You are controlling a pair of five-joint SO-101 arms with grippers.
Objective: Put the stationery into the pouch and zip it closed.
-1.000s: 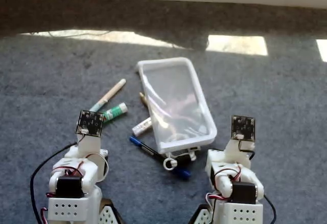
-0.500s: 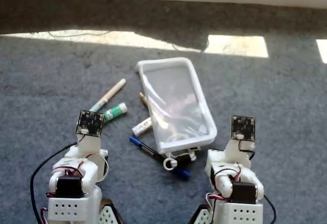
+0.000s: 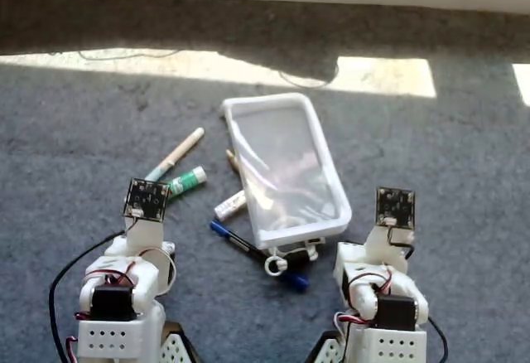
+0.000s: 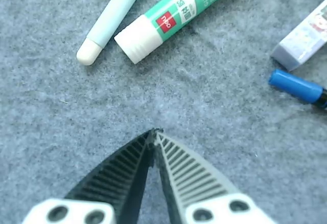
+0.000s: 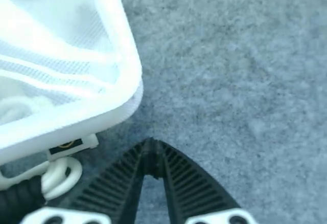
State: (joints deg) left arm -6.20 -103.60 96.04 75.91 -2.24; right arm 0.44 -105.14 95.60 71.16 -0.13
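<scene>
Left claw (image 4: 155, 133): pressed together, tips meeting, nothing between them, over bare grey worktop (image 3: 431, 164). Right claw (image 5: 152, 143): likewise pressed together and empty, just beside the near corner of the pouch (image 5: 61, 81).

Left wrist view gives detail the high view lacks:
- glue stick (image 4: 173, 17) has a green body and a white cap
- pale pen (image 4: 110, 19) has a rounded end
- blue pen (image 4: 296, 86) shows its cap end
- eraser block (image 4: 304, 37) shows one corner

Right wrist view shows the pouch's mesh weave and a white cord loop (image 5: 61, 175) at its near edge.

High view gives the layout. The pouch (image 3: 286, 172) lies flat and slanted between the arms. The glue stick (image 3: 186, 181), pale pen (image 3: 175, 156), eraser block (image 3: 230, 205) and blue pen (image 3: 248, 247) all lie outside it on the left arm's side. The blue pen runs toward the cord loop (image 3: 277, 262).

Open worktop lies on the right arm's side of the pouch and beyond its far edge.

Pouch: rounded rectangle, white border, translucent face. Cannot tell whether the zip is open.
</scene>
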